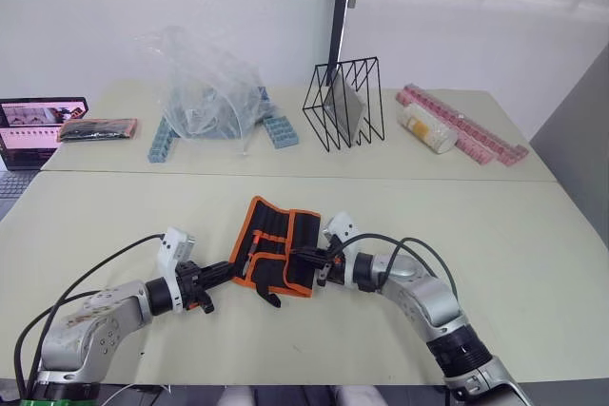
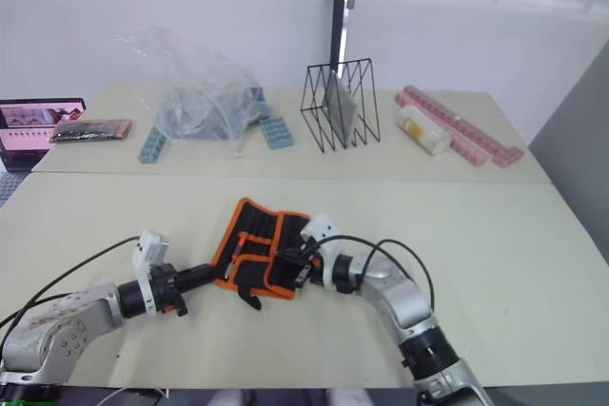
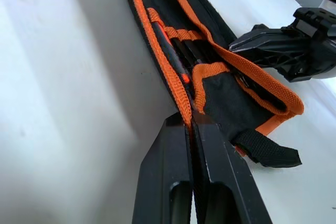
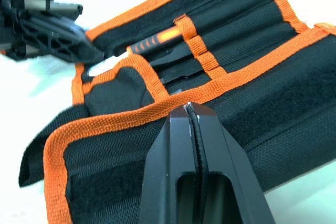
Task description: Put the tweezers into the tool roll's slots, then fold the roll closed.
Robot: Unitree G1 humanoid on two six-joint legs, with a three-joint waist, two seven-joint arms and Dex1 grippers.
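Observation:
The tool roll (image 1: 274, 249), black with orange edging, lies partly folded on the near table, its strap (image 3: 268, 151) sticking out at the near end. Slim dark tweezers (image 4: 181, 61) sit in the slots (image 3: 195, 51) beside an orange-striped tool (image 4: 157, 39). My left gripper (image 1: 228, 269) is at the roll's left edge, its fingers (image 3: 210, 161) shut on the orange edging. My right gripper (image 1: 306, 260) is at the roll's right side, fingers (image 4: 215, 156) shut on the edging of the folded-over flap. Each wrist view also catches the other gripper across the roll.
On the far table stand a crumpled clear plastic bag over blue pieces (image 1: 209, 97), a black wire rack (image 1: 344, 104), pink strips (image 1: 466, 128) with a pale cylinder (image 1: 426, 130), a flat dark pouch (image 1: 97, 128) and a laptop (image 1: 33, 130).

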